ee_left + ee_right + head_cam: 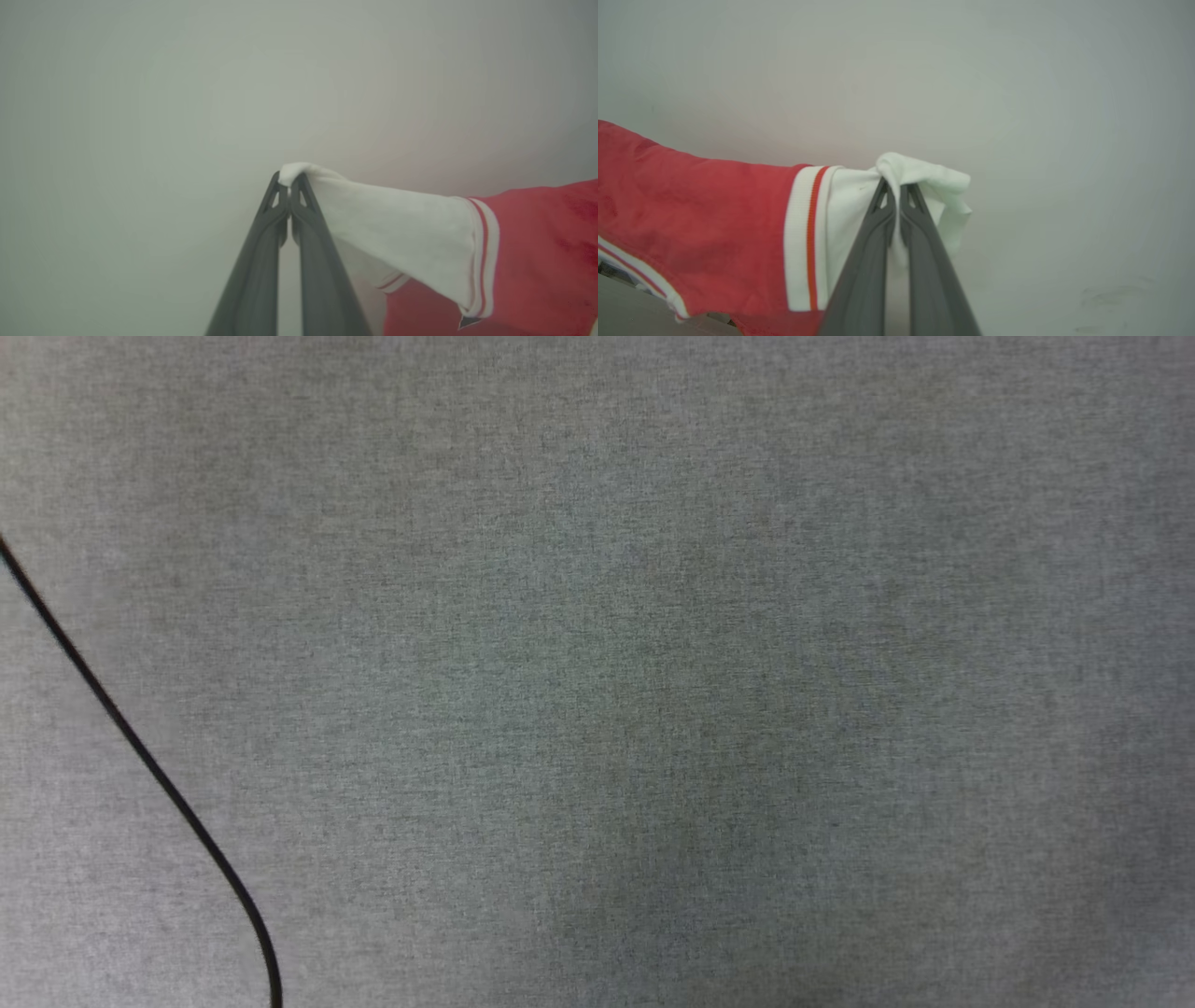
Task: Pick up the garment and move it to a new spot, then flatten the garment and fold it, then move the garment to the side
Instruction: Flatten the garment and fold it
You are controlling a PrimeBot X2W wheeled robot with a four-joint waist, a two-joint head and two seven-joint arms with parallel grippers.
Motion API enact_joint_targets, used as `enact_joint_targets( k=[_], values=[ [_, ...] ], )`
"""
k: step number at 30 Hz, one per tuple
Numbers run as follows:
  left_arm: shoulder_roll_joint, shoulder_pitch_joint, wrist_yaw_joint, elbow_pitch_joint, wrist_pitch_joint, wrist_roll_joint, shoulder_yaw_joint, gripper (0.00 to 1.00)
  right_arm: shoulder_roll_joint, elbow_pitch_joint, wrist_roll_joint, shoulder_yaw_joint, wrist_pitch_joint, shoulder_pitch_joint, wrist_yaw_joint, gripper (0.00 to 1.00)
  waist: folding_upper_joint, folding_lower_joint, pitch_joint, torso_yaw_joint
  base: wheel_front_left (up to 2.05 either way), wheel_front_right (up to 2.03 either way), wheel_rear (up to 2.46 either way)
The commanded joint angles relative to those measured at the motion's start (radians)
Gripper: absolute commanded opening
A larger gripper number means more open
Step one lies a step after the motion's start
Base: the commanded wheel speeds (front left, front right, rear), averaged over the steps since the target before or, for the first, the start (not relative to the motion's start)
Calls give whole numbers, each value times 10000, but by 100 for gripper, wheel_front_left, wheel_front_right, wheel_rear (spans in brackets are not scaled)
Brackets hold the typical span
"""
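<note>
At frame centre, the left gripper (289,181) and the right gripper (896,187) each clench a white sleeve (397,228) of the red, stripe-trimmed fabric T-shirt (691,210).

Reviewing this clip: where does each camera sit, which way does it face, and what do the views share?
Head view: on the robot's head, looking down at a grey surface crossed by a black cable.
Left wrist view: on the left wrist, looking along the left hand, shut on a white sleeve of the red shirt.
Right wrist view: on the right wrist, looking along the right hand, shut on the other sleeve.
Shared: both wrist views show the same shirt.
</note>
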Motion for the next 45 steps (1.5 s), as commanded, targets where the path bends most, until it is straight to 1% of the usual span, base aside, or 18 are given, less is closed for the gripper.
enact_joint_targets(
  k=[1, 4, 5, 7, 11, 18, 22, 25, 31, 36, 41, 45],
  values=[
    [-24, 229, -47, 166, -223, -13, -42, 0, 96, 259, -2, 134, -197, 237, -7, 0, 0, -4, 76, 31, 0, 0, 0],
    [-217, 855, -113, 527, -675, -82, -237, 0, 248, 793, 68, 379, -518, 699, -7, 0, 0, -4, -8, 95, 0, 0, 0],
    [-217, 855, -113, 527, -675, -82, -237, 0, 248, 793, 68, 379, -518, 699, -7, 0, 0, -4, -8, 95, 0, 0, 0],
    [-310, 1330, -145, 704, -995, -144, -314, 0, 341, 1071, 184, 451, -681, 1024, -7, 0, 0, -4, -144, 153, 0, 0, 0],
    [-485, 2632, -172, 1061, -1453, -198, -611, 0, 365, 1544, 452, 731, -812, 2077, -7, 0, 0, -4, -517, 239, 0, 0, 0],
    [-552, 5112, -217, 1141, -1771, -389, -993, 0, 28, 1811, 1178, 1470, -489, 4186, -7, 0, 0, -4, -1578, 332, 0, 0, 0],
    [-374, 6519, -210, 1010, -1807, -504, -1094, 0, -270, 1600, 1735, 1913, -161, 5396, -7, 0, 0, -4, -2358, 374, 0, 0, 0],
    [-184, 7618, -214, 846, -1685, -596, -1130, 0, -539, 1401, 2145, 2166, 188, 6296, -7, 0, 0, -4, -3005, 396, 0, 0, 0],
    [324, 9838, -129, 124, -1024, -847, -1184, 0, -1098, 763, 2969, 2464, 1093, 7980, -8, 0, 0, -4, -4172, 433, 0, 0, 0],
    [647, 11693, -16, -889, -305, -1115, -1290, 0, -1606, 143, 3535, 2246, 1734, 9469, -10, 0, 0, -4, -4944, 554, 0, 0, 0],
    [977, 13421, 217, -2159, 328, -1387, -1280, 0, -1966, -582, 3924, 1954, 2474, 11026, -12, 0, 0, -4, -5495, 612, 0, 0, 0],
    [1261, 14616, 454, -3154, 628, -1640, -1123, 0, -2246, -1287, 4209, 1655, 3174, 12132, -12, 0, 0, -4, -5828, 625, 0, 0, 0]
  ],
)
